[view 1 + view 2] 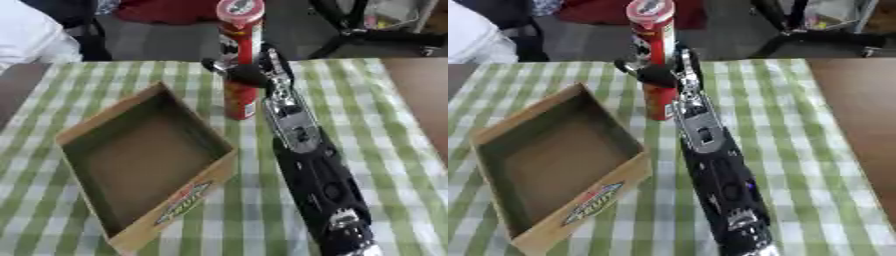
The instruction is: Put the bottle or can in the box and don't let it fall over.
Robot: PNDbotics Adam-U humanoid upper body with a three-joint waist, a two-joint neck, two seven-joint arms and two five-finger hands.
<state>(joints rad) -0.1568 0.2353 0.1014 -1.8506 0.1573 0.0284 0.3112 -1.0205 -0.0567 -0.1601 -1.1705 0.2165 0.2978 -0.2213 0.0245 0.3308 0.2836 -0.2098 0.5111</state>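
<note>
A green-and-white checked cloth [376, 125] covers the desk, whose brown wood [859, 110] shows bare along the right. Beyond the far edge, a black stand's legs [376, 35] spread at far right, and something red [166, 10] lies beside them to the left.

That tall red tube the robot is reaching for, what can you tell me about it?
The red can is a tall, slim cylinder with a round, pale-topped red lid and printed red, white and dark label. It stands upright on the green checked tablecloth, just beyond the open cardboard box's right corner, not in it. The robot's right hand is open at its middle.
</note>
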